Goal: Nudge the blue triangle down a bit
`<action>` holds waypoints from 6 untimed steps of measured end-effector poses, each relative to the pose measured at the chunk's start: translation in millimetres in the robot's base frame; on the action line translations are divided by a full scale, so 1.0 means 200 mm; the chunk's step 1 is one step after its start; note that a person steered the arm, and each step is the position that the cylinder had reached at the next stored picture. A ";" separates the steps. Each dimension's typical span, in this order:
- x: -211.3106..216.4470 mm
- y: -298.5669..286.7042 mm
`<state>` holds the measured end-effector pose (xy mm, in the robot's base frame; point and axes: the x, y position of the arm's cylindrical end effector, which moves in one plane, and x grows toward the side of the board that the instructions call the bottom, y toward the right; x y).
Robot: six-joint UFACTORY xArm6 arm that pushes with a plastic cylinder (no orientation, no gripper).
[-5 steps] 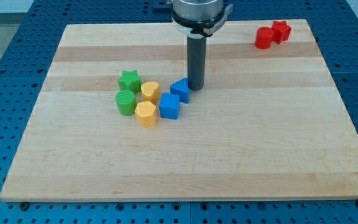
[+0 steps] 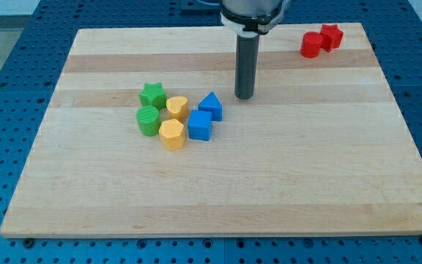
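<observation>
The blue triangle point(image 2: 211, 105) lies near the board's middle, just above the blue cube point(image 2: 200, 125). My tip point(image 2: 244, 97) rests on the board up and to the right of the triangle, apart from it by a small gap. The rod rises straight toward the view's top.
A green star point(image 2: 152, 94), a green cylinder point(image 2: 149, 120), a yellow heart-like block point(image 2: 177, 108) and a yellow hexagon point(image 2: 171, 134) cluster left of the blue blocks. Two red blocks point(image 2: 321, 40) sit at the wooden board's point(image 2: 284, 169) top right corner.
My tip has moved right and slightly up, away from the blue triangle, which it was touching before. The triangle has turned slightly; the other blocks have not visibly moved.
</observation>
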<state>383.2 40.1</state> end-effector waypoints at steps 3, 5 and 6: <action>-0.01 0.00; -0.01 -0.08; 0.00 -0.15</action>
<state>383.9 11.0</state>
